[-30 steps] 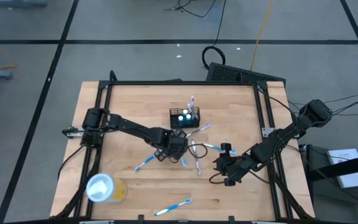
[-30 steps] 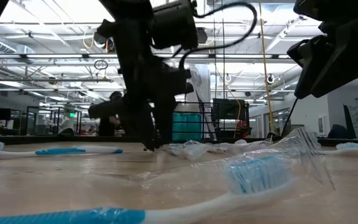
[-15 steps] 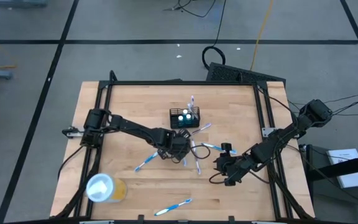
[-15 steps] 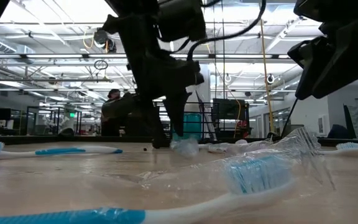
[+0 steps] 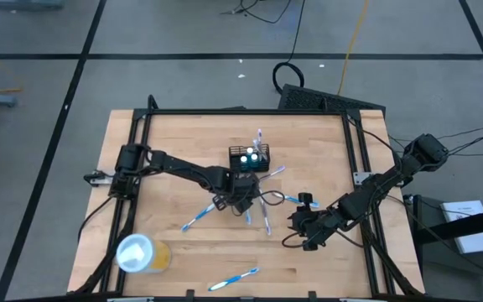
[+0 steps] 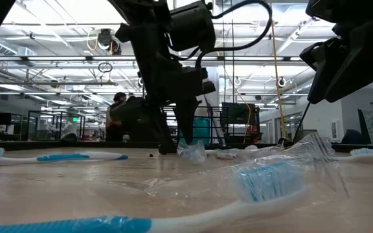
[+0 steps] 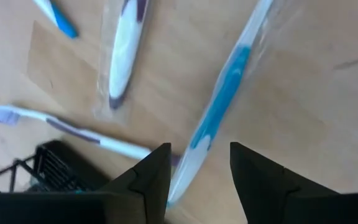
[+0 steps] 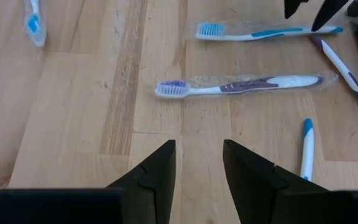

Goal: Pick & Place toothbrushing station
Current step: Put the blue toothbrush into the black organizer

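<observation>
Now my left gripper hovers with jaws released over a wrapped blue toothbrush, beside the small black wire-mesh toothbrushing station mid-tabletop. Several brushes lie loose, so much remains. My right gripper waits nearby, jaws released.

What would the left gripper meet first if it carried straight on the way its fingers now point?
Most likely the blue-handled toothbrush in clear wrap: in the left wrist view it lies on the table and runs into the gap of the open left gripper. How far below the fingertips it sits is unclear.
</observation>
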Action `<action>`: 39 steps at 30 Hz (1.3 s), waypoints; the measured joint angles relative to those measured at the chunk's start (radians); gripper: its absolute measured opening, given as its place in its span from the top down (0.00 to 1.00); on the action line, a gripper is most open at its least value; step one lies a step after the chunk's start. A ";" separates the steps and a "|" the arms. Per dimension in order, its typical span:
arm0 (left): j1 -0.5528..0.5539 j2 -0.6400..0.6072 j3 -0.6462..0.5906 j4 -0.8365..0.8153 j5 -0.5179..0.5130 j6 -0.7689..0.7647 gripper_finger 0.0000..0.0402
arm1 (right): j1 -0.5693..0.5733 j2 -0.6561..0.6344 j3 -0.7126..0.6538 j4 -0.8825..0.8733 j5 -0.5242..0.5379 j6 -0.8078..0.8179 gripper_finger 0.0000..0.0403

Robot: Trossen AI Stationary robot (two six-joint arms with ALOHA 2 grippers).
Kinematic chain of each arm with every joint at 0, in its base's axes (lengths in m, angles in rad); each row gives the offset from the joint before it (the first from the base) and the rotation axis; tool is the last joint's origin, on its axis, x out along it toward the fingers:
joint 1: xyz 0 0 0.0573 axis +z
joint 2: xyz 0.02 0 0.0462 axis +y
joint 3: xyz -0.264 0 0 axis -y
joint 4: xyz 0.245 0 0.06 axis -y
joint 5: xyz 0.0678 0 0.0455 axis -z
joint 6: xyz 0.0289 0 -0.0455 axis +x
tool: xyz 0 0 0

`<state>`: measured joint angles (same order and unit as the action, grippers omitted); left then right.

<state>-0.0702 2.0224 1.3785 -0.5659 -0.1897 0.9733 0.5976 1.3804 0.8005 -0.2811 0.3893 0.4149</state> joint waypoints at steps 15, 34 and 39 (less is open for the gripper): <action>0.010 0.064 0.006 0.013 0.082 0.034 0.73 | 0.000 0.000 0.000 0.008 -0.002 0.000 0.68; -0.007 0.033 -0.002 0.005 0.145 -0.493 0.95 | 0.000 0.000 0.000 0.025 -0.028 0.019 0.68; -0.034 -0.004 -0.005 0.005 0.171 -0.565 0.95 | 0.017 0.000 0.000 0.027 -0.027 0.027 0.68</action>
<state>-0.1047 2.0184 1.3739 -0.5614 -0.0184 0.4084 0.6151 1.3804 0.8002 -0.2536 0.3619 0.4421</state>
